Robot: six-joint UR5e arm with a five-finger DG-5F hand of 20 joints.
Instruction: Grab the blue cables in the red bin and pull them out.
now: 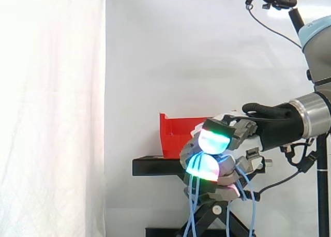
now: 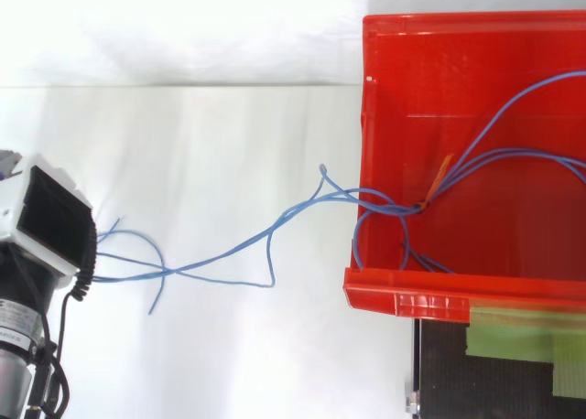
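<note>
The blue cables [image 2: 229, 250] run from inside the red bin [image 2: 403, 300] over its left wall and across the white surface to my hand [image 2: 50, 220] at the left edge. Inside the bin they are bunched at a dark tie beside an orange strip [image 2: 441, 174]. From the side, my hand [image 1: 227, 167] sits in front of the red bin [image 1: 176, 136], level with the stand's top. Its fingers are curled, the pads glow cyan, green and red, and the blue cables [image 1: 192, 206] hang from it in loose strands.
The bin rests on a black stand [image 1: 155, 166] with a scissor base [image 1: 212, 216]. Green tape [image 2: 522, 332] is stuck on the stand below the bin's near wall. A white curtain hangs behind.
</note>
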